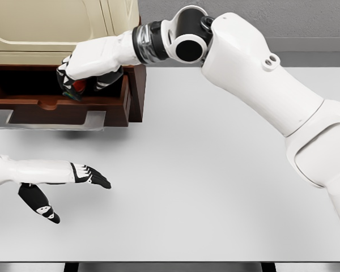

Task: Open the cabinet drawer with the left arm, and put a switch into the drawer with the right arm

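Two hands show, no readable writing: right hand (88, 65) at eleven o'clock, fingers at the switch (76, 88) over the open drawer (62, 105); left hand (62, 181) at eight o'clock, fingers spread.

The drawer (62, 105) stands pulled out of the cabinet (51, 25), its mouth largely filled by the right hand (88, 68) reaching in from the right. The cabinet body overhangs it closely, perhaps leaving little headroom. The table (215, 187) lies bare except where the left hand (73, 175) hovers at the lower left.

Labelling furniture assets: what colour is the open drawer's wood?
Dark reddish-brown, on the drawer beneath the right hand; head view shows it best.
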`<state>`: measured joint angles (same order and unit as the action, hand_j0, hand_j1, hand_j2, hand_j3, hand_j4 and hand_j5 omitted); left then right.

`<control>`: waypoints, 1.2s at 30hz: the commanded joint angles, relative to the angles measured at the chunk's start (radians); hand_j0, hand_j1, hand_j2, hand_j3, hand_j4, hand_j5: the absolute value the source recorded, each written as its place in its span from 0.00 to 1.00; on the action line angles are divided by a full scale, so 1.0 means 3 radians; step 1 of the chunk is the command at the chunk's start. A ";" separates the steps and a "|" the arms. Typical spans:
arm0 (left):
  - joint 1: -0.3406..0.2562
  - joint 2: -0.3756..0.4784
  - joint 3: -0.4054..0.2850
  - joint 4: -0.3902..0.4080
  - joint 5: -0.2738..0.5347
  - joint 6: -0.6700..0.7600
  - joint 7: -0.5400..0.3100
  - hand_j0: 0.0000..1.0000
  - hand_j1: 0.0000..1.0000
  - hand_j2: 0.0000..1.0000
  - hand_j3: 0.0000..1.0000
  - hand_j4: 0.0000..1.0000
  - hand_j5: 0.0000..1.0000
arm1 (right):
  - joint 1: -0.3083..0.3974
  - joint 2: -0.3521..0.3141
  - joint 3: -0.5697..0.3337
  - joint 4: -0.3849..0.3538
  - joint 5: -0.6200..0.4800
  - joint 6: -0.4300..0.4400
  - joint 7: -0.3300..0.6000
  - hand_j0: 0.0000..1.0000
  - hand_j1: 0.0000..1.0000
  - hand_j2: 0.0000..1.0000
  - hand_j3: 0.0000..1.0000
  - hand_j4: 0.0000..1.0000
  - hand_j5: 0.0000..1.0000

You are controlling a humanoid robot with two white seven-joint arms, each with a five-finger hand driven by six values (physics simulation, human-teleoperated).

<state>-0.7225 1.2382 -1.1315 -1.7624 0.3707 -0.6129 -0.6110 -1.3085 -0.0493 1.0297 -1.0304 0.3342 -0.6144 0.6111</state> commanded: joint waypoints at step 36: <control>0.0000 0.0030 0.0003 -0.0001 0.0027 0.0007 0.0000 1.00 1.00 1.00 1.00 1.00 1.00 | 0.1810 -0.2367 -0.2067 -0.1101 -0.0056 0.0012 -0.0001 1.00 1.00 1.00 1.00 1.00 1.00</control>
<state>-0.7224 1.2466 -1.1312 -1.7623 0.3712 -0.6129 -0.6110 -0.7639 -0.7534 0.4182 -1.3814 0.3229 -0.6139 0.6114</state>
